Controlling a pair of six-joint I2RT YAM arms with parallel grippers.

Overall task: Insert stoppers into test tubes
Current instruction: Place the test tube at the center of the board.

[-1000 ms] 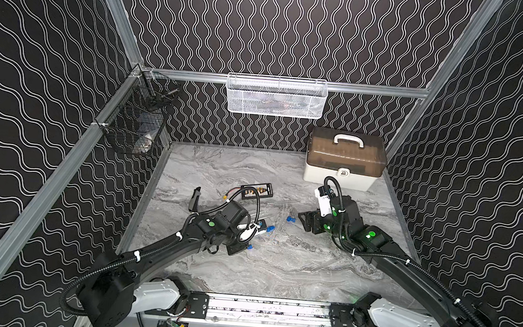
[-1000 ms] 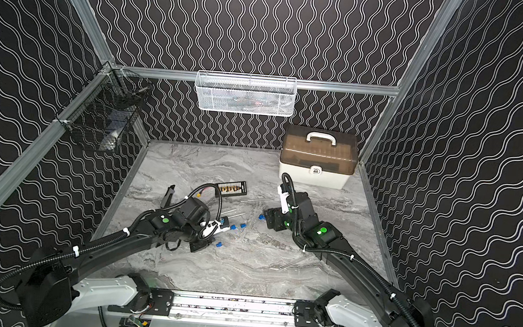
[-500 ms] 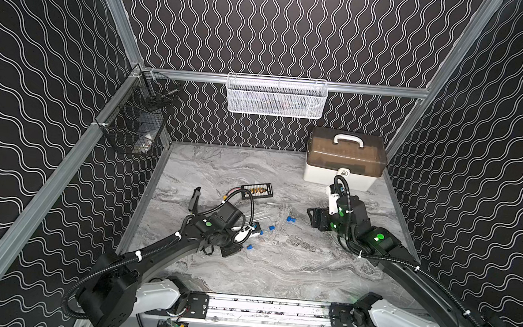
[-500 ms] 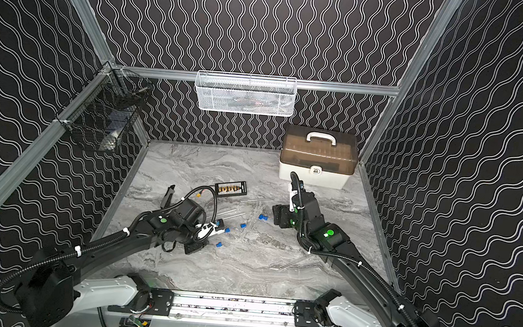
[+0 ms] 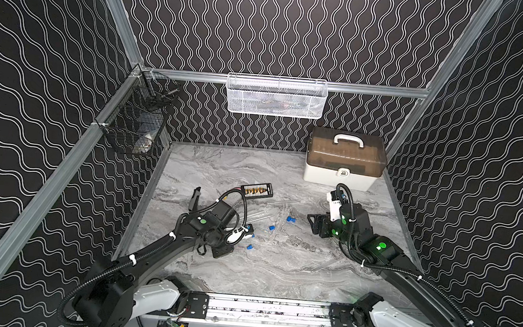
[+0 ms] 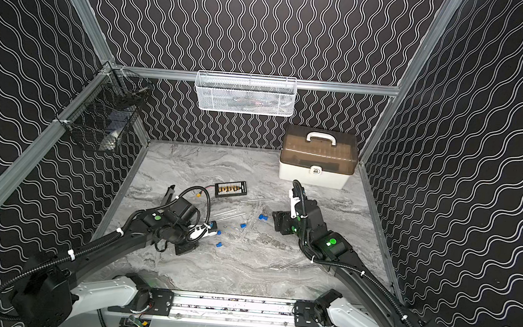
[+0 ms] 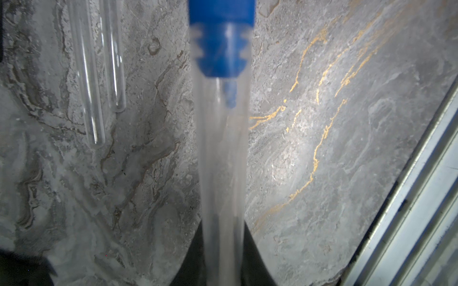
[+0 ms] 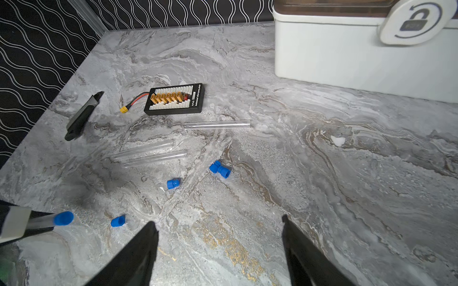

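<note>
One stoppered test tube (image 7: 221,161) sits clamped between the fingers of your left gripper (image 5: 243,232).
Your right gripper (image 8: 219,222) gapes empty, loose stoppers (image 8: 173,183) lying beyond its fingertips (image 8: 143,247).

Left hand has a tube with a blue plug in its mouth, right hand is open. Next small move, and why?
Probably the left hand should lay its capped tube down on bare table. The stopper looks seated, the right hand is open and empty, and uncapped tubes and loose stoppers lie waiting.
</note>
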